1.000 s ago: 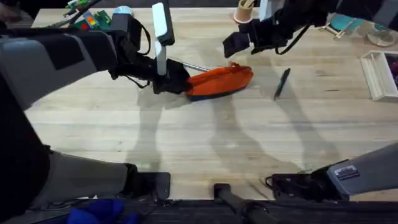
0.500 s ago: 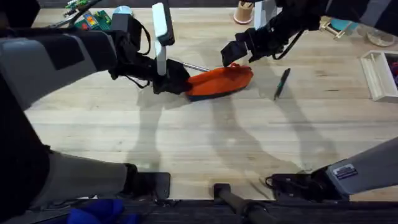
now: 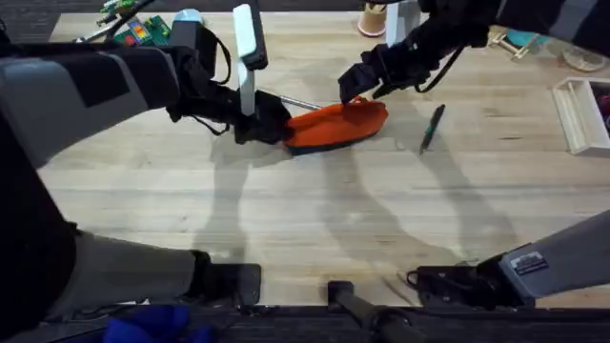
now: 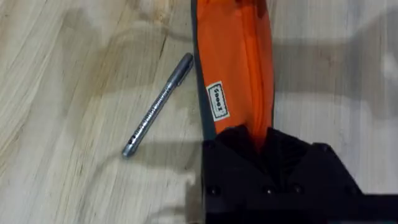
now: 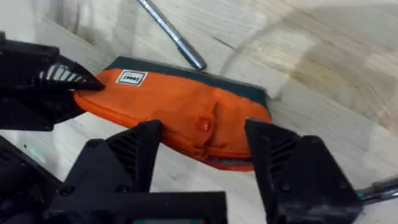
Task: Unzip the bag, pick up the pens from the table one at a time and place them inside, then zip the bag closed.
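The orange bag [image 3: 338, 124] with its dark base lies on the table [image 3: 305, 210], its zipper closed. My left gripper [image 3: 272, 129] is shut on the bag's left end; in the left wrist view the black fingers [image 4: 261, 146] clamp the orange fabric [image 4: 233, 74]. My right gripper [image 3: 355, 88] hovers open over the bag's right end, and its fingers straddle the bag [image 5: 168, 106] near the zipper pull [image 5: 203, 124]. The silver pen [image 3: 291, 101] lies just behind the bag, also seen as the silver pen [image 4: 155, 106]. The dark pen [image 3: 432, 127] lies to the bag's right.
A pale wooden tray [image 3: 581, 114] stands at the right edge. A cup [image 3: 374, 19] sits at the back centre, and coloured clutter [image 3: 143, 29] at the back left. The near half of the table is bare wood.
My right gripper has come down and a little toward the front, from just behind the bag to just over its right end. The left gripper, bag and pens have not moved.
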Robot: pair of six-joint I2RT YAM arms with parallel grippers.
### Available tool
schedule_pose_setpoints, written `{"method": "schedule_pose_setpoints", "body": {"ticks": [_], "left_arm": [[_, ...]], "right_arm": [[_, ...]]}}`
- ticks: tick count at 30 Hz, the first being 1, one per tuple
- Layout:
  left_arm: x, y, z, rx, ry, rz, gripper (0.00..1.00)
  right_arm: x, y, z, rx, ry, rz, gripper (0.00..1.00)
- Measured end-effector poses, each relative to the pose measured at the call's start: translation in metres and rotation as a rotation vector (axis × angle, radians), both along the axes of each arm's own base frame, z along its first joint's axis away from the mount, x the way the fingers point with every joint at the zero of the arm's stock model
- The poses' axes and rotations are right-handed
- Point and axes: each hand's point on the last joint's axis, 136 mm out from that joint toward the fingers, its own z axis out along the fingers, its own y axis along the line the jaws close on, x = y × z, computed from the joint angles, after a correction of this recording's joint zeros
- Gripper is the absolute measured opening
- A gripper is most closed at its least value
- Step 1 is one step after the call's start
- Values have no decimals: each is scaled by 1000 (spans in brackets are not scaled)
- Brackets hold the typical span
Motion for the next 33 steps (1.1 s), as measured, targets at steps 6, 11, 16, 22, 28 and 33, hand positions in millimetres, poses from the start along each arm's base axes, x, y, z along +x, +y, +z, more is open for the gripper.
{"method": "schedule_pose_setpoints", "body": {"ticks": [6,11,16,22,28,33], "left_arm": [[0,0,0,0,0,0,41],[0,0,0,0,0,0,41],[0,0,0,0,0,0,40],[0,0,0,0,0,0,40],[0,0,0,0,0,0,40],[0,0,0,0,0,0,40]], "right_arm": [[-2,4,0,6,3,11,586],[-2,4,0,7,2,11,431],[-4,3,0,3,12,11,274],[-7,2,-2,-3,27,12,33],[-6,1,-4,-4,31,9,30],[-4,-1,-4,-2,27,2,30]]}}
